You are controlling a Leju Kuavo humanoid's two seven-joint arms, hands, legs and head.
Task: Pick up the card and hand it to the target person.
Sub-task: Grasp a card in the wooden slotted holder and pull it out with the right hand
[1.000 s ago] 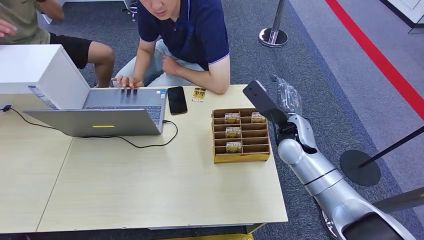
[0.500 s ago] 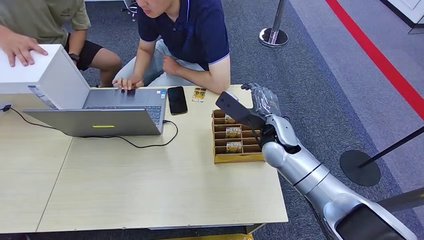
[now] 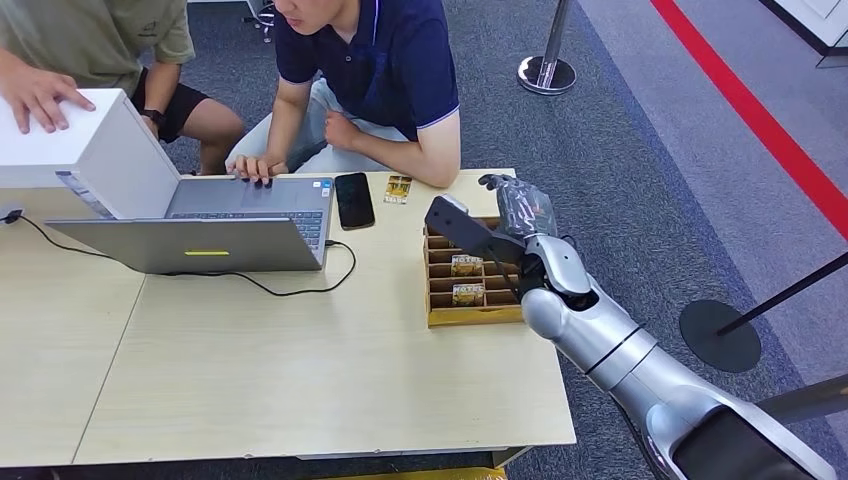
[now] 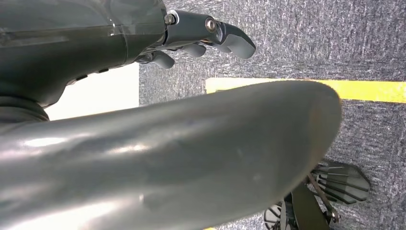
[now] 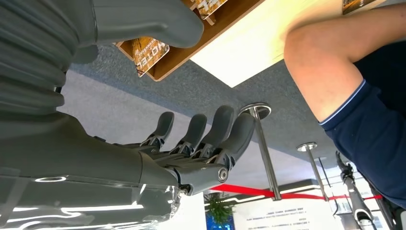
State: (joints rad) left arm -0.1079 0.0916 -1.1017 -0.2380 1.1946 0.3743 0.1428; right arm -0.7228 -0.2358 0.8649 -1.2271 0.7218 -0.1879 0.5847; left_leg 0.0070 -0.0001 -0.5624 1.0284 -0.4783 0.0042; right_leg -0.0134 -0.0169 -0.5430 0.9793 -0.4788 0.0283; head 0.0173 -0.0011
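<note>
Right robot hand [image 3: 505,215] swung in over card box [image 3: 478,312], fingers spread, empty; phone [image 3: 354,200], laptop [image 3: 200,232] beside

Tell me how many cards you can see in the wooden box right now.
2 show in the head view: one card in a middle slot and another card nearer the front of the box. The right robot hand covers the back rows, so more may be hidden.

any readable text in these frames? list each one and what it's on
"HOTEL" on the cards standing in the brown slotted card box; in the right wrist view one card shows it partly, as "OTEL".
Card lying flat by the phone: print too small to read.
Yellow sticker on the laptop lid: nothing legible.
White sign behind the stanchions: text too blurred to read.
</note>
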